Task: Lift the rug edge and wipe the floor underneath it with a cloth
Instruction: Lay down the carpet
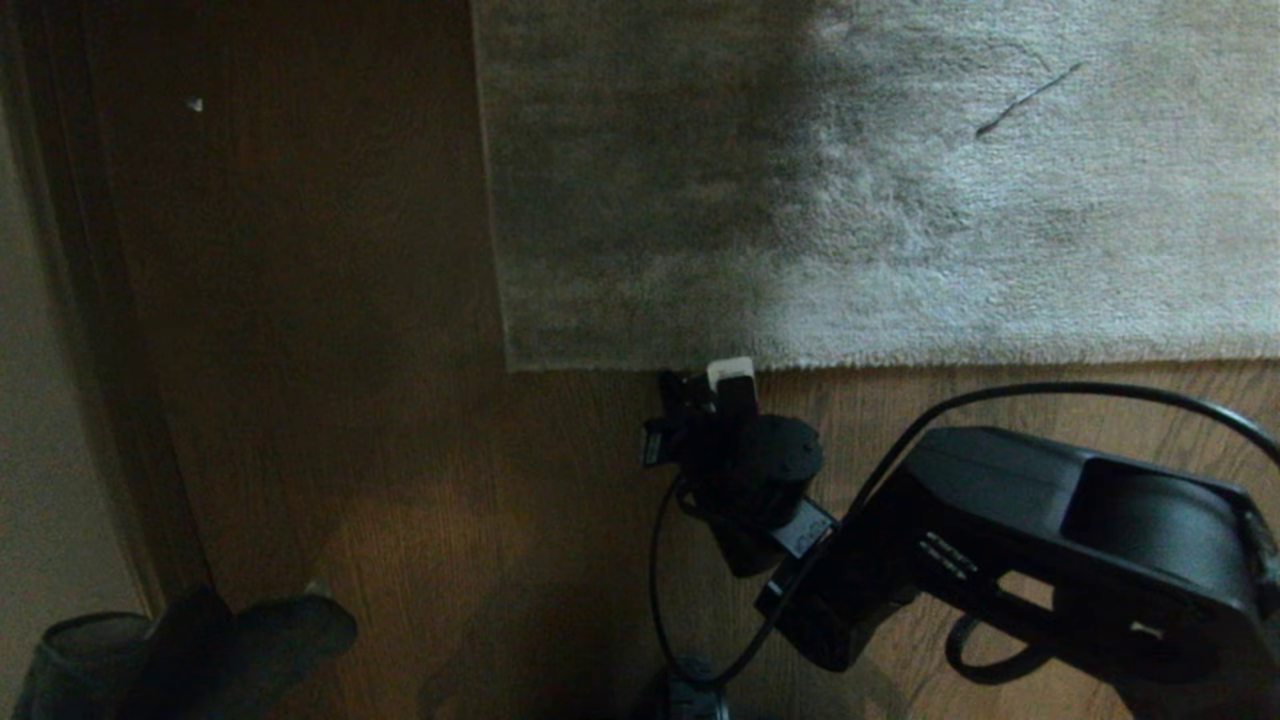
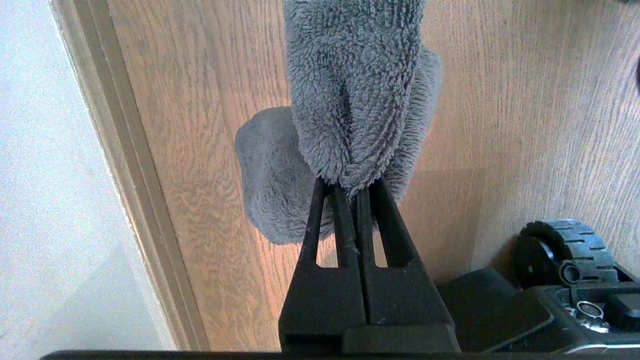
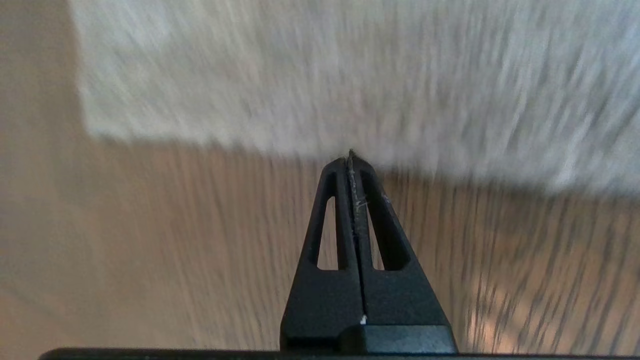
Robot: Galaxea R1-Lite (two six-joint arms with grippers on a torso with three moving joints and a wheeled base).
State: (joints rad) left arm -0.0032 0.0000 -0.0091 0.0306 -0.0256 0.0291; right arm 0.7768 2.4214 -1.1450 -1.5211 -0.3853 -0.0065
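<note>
I'm seeing the brown wood-plank floor (image 1: 330, 430) carrying the grey rug (image 1: 900, 200), which is lying flat across the frame's upper right.

Rug (image 3: 350, 75) & floor (image 3: 175, 240) motion-blurred in right wrist view.

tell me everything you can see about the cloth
The cloth is a small grey rag of fluffy, looped pile, like microfibre terry. It hangs bunched and folded from the left end effector, whose fingers are shut on a pinch of it. A smoother, paler fold sags out to one side behind the fingers. It hangs over the wood floor near a baseboard; whether it touches the floor cannot be told. In the head view it shows as a dark bundle at lower left.
</note>
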